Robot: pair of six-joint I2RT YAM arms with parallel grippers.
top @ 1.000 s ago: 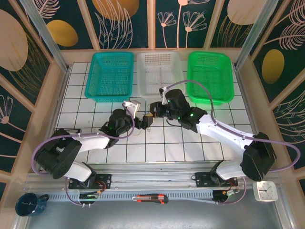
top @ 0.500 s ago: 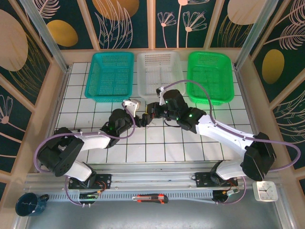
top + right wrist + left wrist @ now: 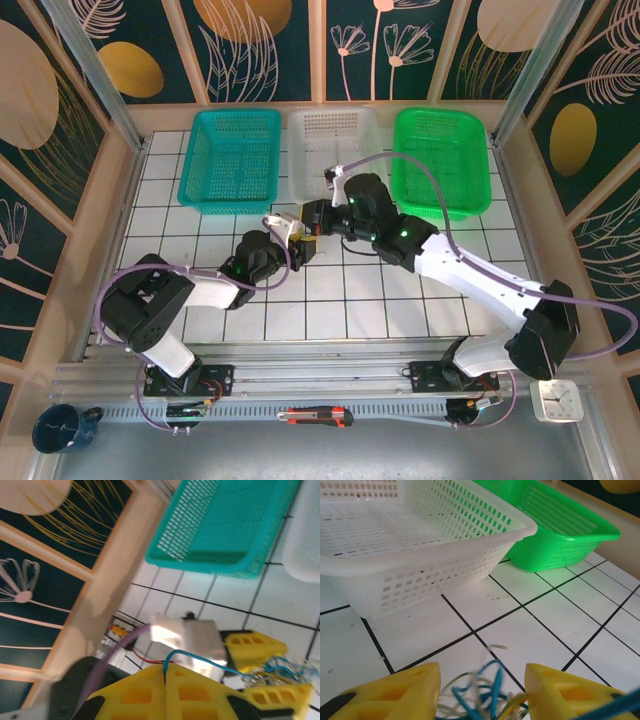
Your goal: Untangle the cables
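The cables (image 3: 487,692) are a small tangle of blue, whitish and olive-yellow cords hanging above the white tiles. They sit between the two yellow fingers (image 3: 395,692) of my left gripper (image 3: 482,687), which stand apart with the loose loops in the gap. My right gripper (image 3: 165,672) is shut on a blue cable (image 3: 200,657). That cable rises from the seam of its fingers and runs right to the tangle (image 3: 285,670) inside the left gripper (image 3: 272,672). From above, the left gripper (image 3: 302,244) and right gripper (image 3: 315,220) meet just in front of the white basket.
Three empty baskets line the far edge: teal (image 3: 232,158), white (image 3: 335,150) and green (image 3: 440,160). The white basket's wall (image 3: 420,575) stands close ahead of the left gripper. A box cutter (image 3: 315,415), clock (image 3: 556,400) and mug (image 3: 62,428) lie near the arm bases.
The right gripper has moved up the table toward the white basket. The left jaws have narrowed around the tangle. The right gripper has stayed shut on the blue cable.
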